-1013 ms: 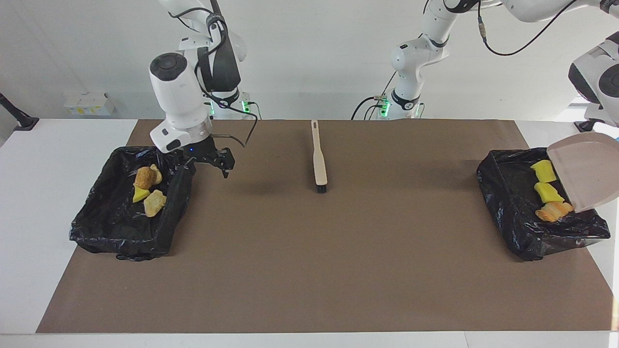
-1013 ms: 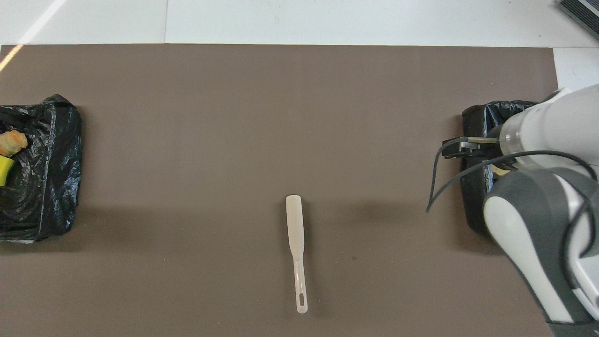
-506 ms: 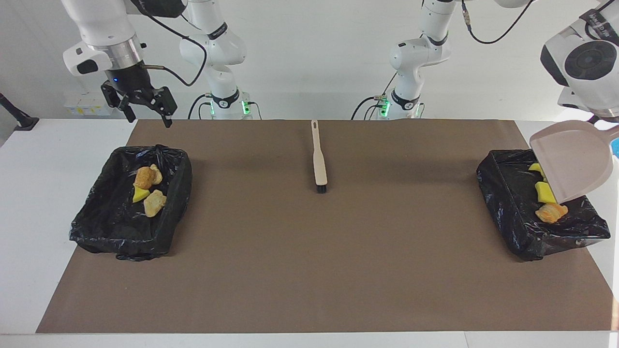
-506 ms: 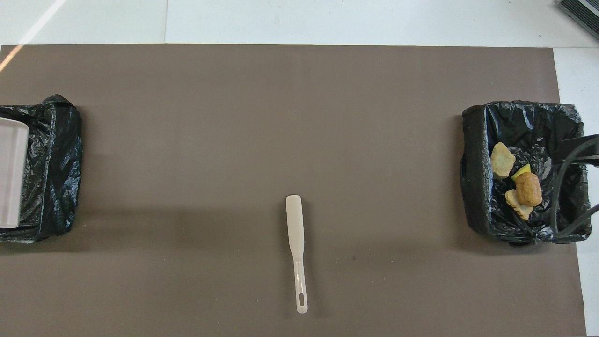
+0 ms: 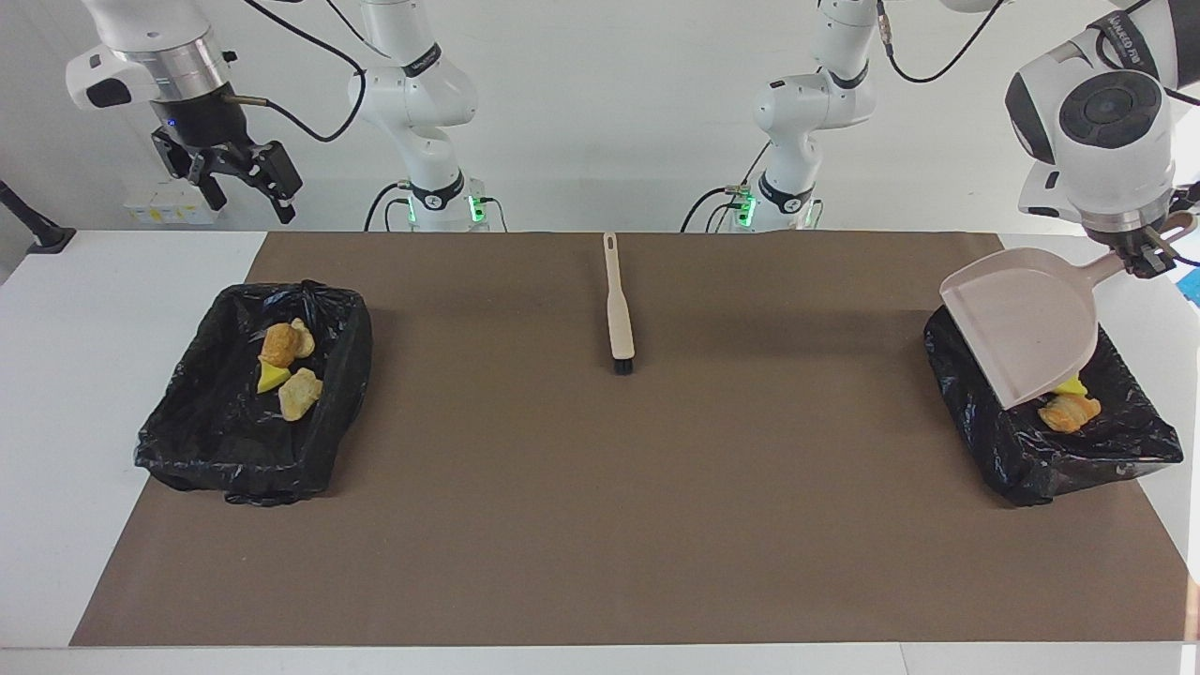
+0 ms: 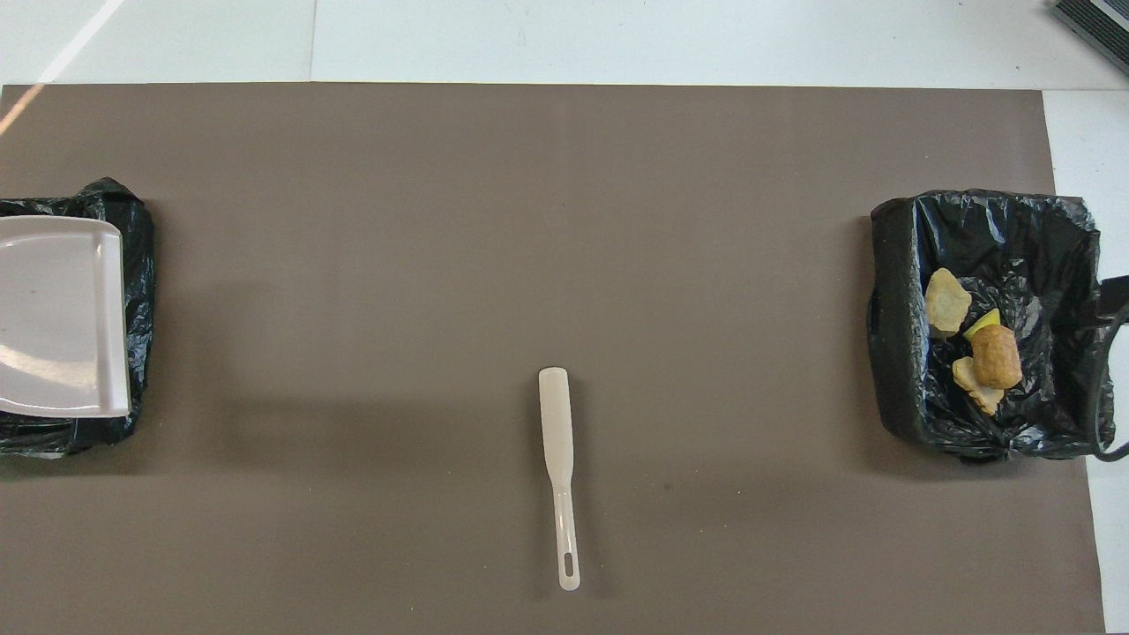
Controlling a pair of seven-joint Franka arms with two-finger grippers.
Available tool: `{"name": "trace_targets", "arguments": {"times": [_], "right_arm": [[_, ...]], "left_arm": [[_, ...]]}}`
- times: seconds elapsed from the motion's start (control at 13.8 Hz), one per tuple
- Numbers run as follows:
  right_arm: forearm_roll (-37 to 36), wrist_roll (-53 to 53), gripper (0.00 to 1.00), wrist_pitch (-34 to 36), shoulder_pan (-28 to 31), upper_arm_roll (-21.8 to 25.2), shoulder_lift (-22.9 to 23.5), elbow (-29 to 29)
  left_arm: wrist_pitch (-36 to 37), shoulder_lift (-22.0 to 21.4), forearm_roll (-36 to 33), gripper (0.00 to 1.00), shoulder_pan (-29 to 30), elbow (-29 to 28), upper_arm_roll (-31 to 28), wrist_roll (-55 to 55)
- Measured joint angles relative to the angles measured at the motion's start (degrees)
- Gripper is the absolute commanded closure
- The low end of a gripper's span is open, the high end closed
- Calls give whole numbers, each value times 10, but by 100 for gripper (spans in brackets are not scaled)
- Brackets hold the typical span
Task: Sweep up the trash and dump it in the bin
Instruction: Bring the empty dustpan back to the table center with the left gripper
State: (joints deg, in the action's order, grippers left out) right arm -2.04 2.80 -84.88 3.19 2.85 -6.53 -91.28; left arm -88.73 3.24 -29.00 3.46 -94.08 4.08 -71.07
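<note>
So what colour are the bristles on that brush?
Black, at the brush head's tip; the facing view shows them best.

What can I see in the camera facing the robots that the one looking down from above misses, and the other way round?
Only the facing view shows the arms: the left gripper shut on the dustpan's handle above the bin at its end of the table, the right gripper raised with jaws open, holding nothing, and the scraps under the dustpan. Both views show the dustpan's bare inside. Both show the brush lying alone on the brown mat, two black-lined bins, and trash in the bin at the right arm's end.
</note>
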Motion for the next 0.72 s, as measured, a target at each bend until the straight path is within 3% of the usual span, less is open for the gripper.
{"name": "trace_targets", "arguments": {"times": [0.29,0.72], "right_arm": [[0,-19,0,-1,-1,0,0,-17],[3,-15,0,-1,-1,0,-2,-19]], "left_arm": [[3,-1,118,100,-24,-10,2,168],[-49,9,237,100,-134,-25,6,454]]}}
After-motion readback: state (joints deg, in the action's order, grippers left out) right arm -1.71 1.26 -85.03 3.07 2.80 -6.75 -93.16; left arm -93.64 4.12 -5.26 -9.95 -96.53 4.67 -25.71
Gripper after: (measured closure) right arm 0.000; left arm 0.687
